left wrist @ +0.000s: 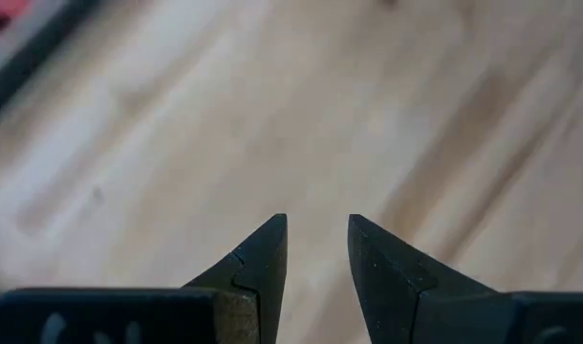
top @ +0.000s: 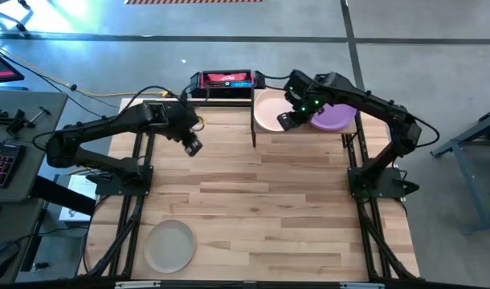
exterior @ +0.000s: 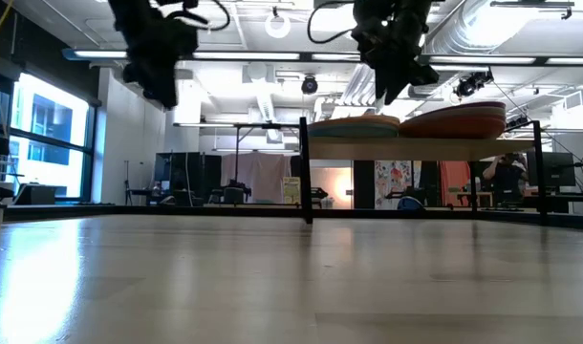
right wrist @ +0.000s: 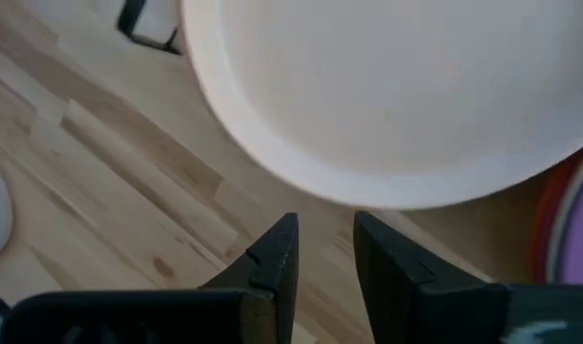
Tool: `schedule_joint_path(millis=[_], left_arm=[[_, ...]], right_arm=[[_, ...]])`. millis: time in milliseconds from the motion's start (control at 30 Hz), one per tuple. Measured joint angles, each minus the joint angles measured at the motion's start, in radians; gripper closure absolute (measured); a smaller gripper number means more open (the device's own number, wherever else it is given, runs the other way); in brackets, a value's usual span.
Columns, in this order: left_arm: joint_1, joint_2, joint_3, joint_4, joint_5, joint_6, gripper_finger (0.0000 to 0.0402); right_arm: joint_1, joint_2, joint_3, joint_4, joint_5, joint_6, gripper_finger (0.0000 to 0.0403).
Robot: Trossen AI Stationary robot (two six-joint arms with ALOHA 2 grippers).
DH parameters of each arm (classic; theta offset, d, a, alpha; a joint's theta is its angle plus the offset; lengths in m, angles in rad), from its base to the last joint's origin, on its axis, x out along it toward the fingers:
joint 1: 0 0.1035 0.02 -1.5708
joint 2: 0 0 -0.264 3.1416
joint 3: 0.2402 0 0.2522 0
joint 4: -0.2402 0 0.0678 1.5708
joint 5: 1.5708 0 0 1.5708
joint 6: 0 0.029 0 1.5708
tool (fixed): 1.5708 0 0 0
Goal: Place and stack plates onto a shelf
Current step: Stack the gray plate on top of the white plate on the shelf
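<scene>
A: What sits on the bench (top: 261, 201)?
B: The shelf (top: 301, 135) at the far edge, carrying two piles of plates: a peach plate (top: 269, 108) tops one, a purple plate (top: 335, 118) the other. A beige plate (top: 169, 245) lies alone near the front left corner.
A: And the arms?
B: The right gripper (right wrist: 322, 250) hangs above the peach plate's rim, jaws slightly apart, empty. The left gripper (left wrist: 315, 250) hovers over bare wood, jaws released, empty.
</scene>
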Motion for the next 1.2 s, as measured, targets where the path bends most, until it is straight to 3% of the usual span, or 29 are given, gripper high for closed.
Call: schedule_joint_path(millis=[167,367,767,1067,1200], left_arm=[[-0.057,0.0,-0.024,-0.172,0.063,-0.026,0.0298],[-0.178,0.0,-0.043,-0.265,0.086,-0.087,0.0298],[-0.463,0.0,-0.043,-0.265,0.136,-0.104,0.0298],[-0.712,0.0,-0.043,-0.251,0.131,-0.243,0.0298],[-0.819,0.0,-0.043,-0.25,0.077,-0.33,0.0298]], right_arm=[[0.036,-0.013,0.0,-0.001,-0.001,0.0,0.032],[0.111,-0.013,0.0,-0.001,-0.001,0.068,0.032],[0.314,-0.013,0.0,0.007,0.057,0.326,0.032],[0.472,-0.013,0.0,0.008,0.135,0.544,0.032],[0.541,-0.013,0.0,0.008,0.189,0.633,0.032]])
